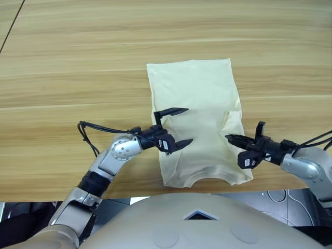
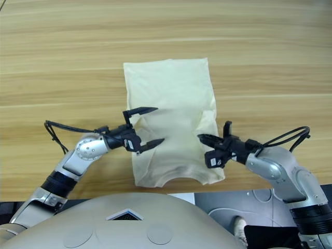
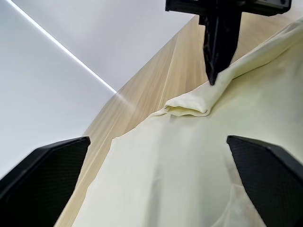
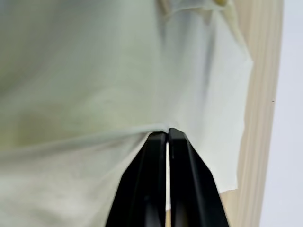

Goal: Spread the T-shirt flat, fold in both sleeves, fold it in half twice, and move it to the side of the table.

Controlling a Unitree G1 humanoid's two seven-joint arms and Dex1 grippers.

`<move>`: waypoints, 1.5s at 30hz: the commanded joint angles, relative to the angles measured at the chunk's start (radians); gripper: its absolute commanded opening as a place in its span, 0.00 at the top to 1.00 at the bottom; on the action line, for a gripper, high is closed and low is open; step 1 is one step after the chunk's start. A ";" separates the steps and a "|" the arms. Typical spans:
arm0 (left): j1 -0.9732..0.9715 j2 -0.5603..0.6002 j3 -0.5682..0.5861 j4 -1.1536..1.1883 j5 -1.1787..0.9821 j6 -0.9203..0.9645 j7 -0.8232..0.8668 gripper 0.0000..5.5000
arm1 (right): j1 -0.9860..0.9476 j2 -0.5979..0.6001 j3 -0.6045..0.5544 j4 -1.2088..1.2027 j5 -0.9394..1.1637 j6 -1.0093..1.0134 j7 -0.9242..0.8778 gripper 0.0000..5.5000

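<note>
**Pale yellow T-shirt on a wood table, one gripper open above it and one pinching its edge**

A pale yellow T-shirt (image 1: pixel 194 104) lies on a light wooden table (image 1: pixel 78 62) with long, straight grain lines. The shirt sits right of the table's middle, near the edge closest to the robot. It forms a tall, narrow, roughly rectangular panel. Its sides look turned inward, and soft creases and small puckers run along both long sides. The cloth is thin and matte and lies mostly smooth across the middle. The curved neckline (image 1: pixel 207 180) is at the near end, close to the table edge, and the straight hem is at the far end.

The left gripper (image 1: pixel 190 125) is over the shirt's left side, about halfway down its length. Its two black, pointed fingers (image 3: pixel 47 175) are spread wide apart, with bare cloth between them. A thin black cable (image 1: pixel 85 132) loops from that metal-grey arm.

The right gripper (image 4: pixel 167 132) is at the shirt's right edge, level with the left one. Its two slim black fingers are pressed together, with only a hairline slit between them. They pinch a small ridge of fabric at their tips. The cloth rises into a folded peak at the pinch, and taut lines run away from it.
</note>
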State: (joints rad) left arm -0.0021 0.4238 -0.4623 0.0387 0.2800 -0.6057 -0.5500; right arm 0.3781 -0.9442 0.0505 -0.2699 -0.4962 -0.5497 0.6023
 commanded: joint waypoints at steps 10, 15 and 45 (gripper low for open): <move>-0.007 0.011 -0.003 -0.010 -0.020 -0.003 -0.019 0.02 | -0.049 0.049 0.079 -0.044 0.034 0.037 0.033 0.77; -0.007 0.011 0.002 -0.016 -0.028 -0.001 -0.019 0.02 | -0.064 0.068 0.075 -0.061 0.069 0.065 0.038 0.60; 0.378 0.561 0.086 -0.240 -0.029 -0.101 -0.293 0.02 | 0.375 -0.155 -0.258 0.110 0.162 -0.184 0.187 0.25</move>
State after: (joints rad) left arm 0.3555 0.9725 -0.3356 -0.2242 0.2211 -0.7194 -0.7961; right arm 0.7087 -1.0899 -0.2365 -0.1479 -0.3305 -0.7138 0.7618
